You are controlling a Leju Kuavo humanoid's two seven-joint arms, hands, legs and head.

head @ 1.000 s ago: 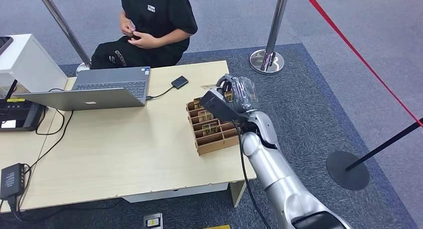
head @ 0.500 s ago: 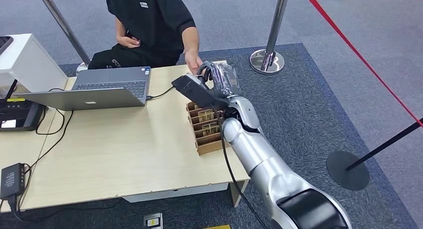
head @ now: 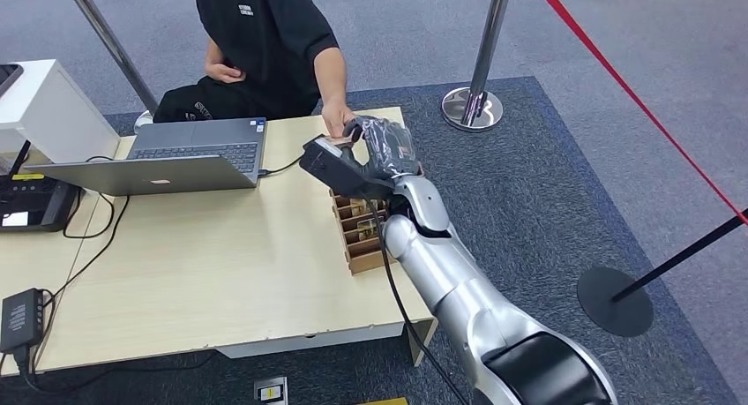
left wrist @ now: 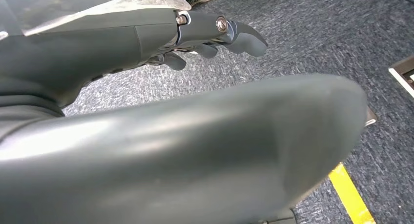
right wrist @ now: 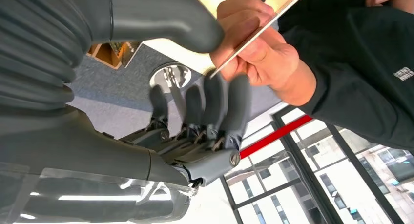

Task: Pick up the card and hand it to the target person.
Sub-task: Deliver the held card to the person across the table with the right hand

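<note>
Matt pale wood table (head: pixel 220 246); glossy silver metal arm (head: pixel 459 281); rough carpet (head: pixel 547 176).

White print on the person's black shirt (head: pixel 256 17) and trousers (head: pixel 198 111), too small to read

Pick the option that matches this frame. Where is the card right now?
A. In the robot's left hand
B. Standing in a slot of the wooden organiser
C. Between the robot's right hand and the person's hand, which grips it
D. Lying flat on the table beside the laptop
C. In the right wrist view the person's hand grips the card, whose lower end sits at the right hand's fingertips, over the table.
</note>
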